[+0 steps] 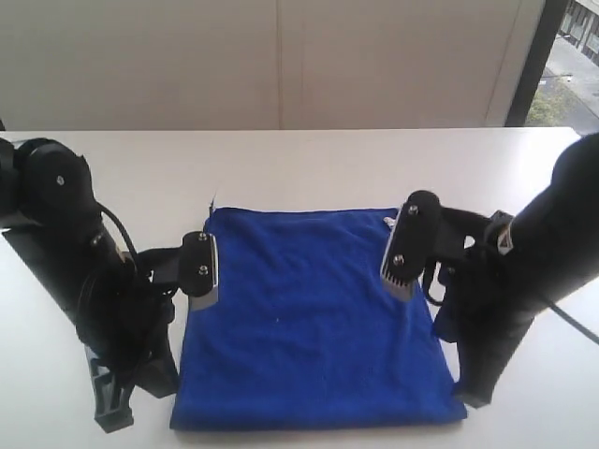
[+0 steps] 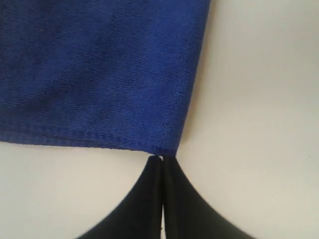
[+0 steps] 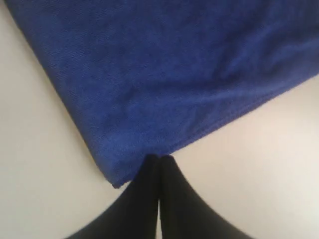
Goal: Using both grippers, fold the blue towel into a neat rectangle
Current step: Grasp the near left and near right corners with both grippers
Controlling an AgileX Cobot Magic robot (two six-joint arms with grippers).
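The blue towel point(image 1: 309, 318) lay flat and spread out, with the white table point(image 1: 309, 159) under it. It looked like one big square, so I think no fold had been made yet.

The left gripper point(image 2: 162, 162) was at the towel's left side, toward the near end. Its claw was pinched nearly shut, with a tiny gap between the two black tips. In the left wrist view the tips were right at a corner of the towel, where the stitched edge point(image 2: 75, 135) ended. I could not tell if a little bit of cloth was caught between them or if they only touched it.

The right gripper point(image 3: 159, 160) was at the towel's right side, also toward the near end. Its claw was shut tight. Its tips sat at the towel's edge, just beside a corner. Again I could not tell if any cloth was nipped in there.

Why there? I think each claw sat at its own corner because a towel is floppy. If only one corner were lifted, the cloth would sag and twist. With two corners lifted together, one side could be carried over to meet the other side, and the edges could line up.

The two arms were on opposite sides of the towel, well apart, so they would not bump. If the claws held nothing, they would need to open and grab first.
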